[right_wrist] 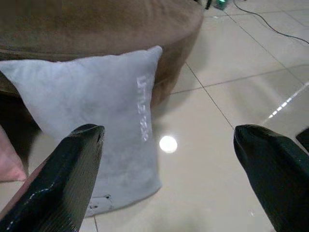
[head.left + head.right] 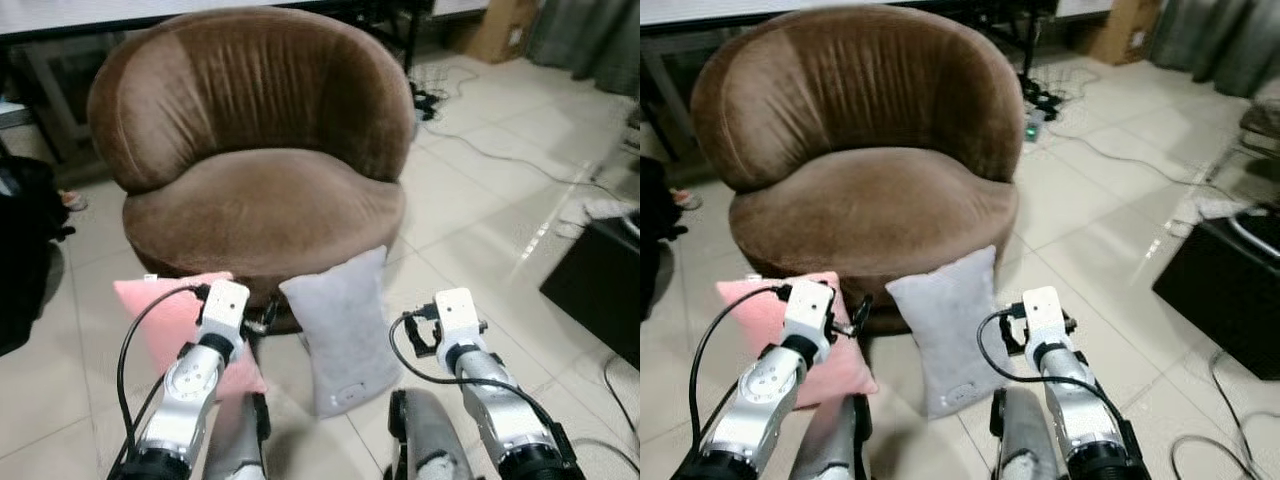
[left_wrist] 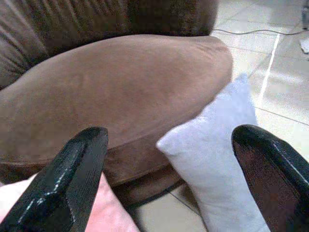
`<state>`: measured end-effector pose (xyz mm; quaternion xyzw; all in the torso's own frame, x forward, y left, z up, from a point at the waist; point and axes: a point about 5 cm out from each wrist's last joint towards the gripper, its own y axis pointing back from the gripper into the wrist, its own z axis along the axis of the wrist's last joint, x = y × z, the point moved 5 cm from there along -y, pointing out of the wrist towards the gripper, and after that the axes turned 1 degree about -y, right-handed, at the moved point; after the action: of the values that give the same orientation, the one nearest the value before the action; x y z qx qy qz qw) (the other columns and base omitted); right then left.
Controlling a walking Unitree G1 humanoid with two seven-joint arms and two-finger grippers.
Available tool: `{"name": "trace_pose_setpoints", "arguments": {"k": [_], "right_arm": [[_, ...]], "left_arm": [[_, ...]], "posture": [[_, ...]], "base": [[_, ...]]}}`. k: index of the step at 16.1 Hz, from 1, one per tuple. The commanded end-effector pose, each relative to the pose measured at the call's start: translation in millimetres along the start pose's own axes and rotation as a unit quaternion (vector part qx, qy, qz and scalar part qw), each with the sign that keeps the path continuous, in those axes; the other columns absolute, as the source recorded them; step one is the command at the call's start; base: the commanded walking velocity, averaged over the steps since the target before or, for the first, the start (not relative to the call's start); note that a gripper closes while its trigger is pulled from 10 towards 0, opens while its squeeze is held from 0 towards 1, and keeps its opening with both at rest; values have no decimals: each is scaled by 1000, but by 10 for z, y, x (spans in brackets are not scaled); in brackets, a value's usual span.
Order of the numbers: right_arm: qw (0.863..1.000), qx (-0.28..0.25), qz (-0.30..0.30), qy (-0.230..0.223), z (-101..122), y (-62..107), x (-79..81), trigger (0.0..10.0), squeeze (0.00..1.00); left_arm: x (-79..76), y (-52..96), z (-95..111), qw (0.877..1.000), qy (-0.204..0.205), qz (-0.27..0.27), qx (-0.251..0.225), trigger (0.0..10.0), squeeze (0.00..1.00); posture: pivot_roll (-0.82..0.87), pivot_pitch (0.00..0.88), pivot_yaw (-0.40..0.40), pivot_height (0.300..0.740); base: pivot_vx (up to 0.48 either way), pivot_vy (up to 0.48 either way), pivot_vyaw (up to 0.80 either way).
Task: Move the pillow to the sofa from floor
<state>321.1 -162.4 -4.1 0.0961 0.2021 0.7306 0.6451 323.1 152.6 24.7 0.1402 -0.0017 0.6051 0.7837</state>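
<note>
Left gripper (image 3: 169, 188): raised in front of the sofa's seat edge, black fingers (image 3: 72, 183) spread wide apart, holding nothing.
Right gripper (image 1: 169, 179): raised just to the right of the grey pillow, fingers (image 1: 67, 179) spread wide, nothing between them.
Rectangular light grey fabric pillow (image 2: 340, 335): between the two grippers, upright on the floor, slightly tilted, leaning against the sofa's front; pale lettering down its face, small label at the bottom edge; touched by neither gripper.
Square pink fabric pillow (image 2: 160, 310): beside and partly behind the left gripper, on the floor against the sofa's base, just left of the grey pillow.
Glossy beige tiled floor (image 2: 470, 230): beneath both grippers, bright reflections to the right.
Round brown velvet tub sofa (image 2: 260, 150): straight ahead of both grippers, seat cushion bare, curved backrest behind it.
Black box-shaped object (image 2: 600, 290): well to the right of the right gripper, on the floor.
Cables (image 2: 500, 150): across the tiles beyond the right gripper.
Cardboard box (image 2: 500, 28): far beyond the sofa, to the right.
</note>
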Motion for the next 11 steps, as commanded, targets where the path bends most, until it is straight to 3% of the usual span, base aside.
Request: {"name": "trace_pose_setpoints", "arguments": {"k": [1, 7, 11], "right_arm": [[1000, -4, -2, 3, 40, -14, -5, 10000, 0], [1000, -3, 0, 6, 31, -5, 6, 10000, 0], [1000, -2, 2, 7, 29, -12, 16, 10000, 0]], "left_arm": [[-11, -2, -5, 1000, -12, 4, 4, 10000, 0], [15, 2, 5, 1000, 0, 13, 3, 10000, 0], [5, 16, 21, 1000, 3, 10, -2, 10000, 0]], "posture": [[5, 0, 21, 546], [5, 7, 17, 546], [8, 8, 14, 546]], "base": [[0, 0, 0], [0, 0, 0], [328, 0, 0]]}}
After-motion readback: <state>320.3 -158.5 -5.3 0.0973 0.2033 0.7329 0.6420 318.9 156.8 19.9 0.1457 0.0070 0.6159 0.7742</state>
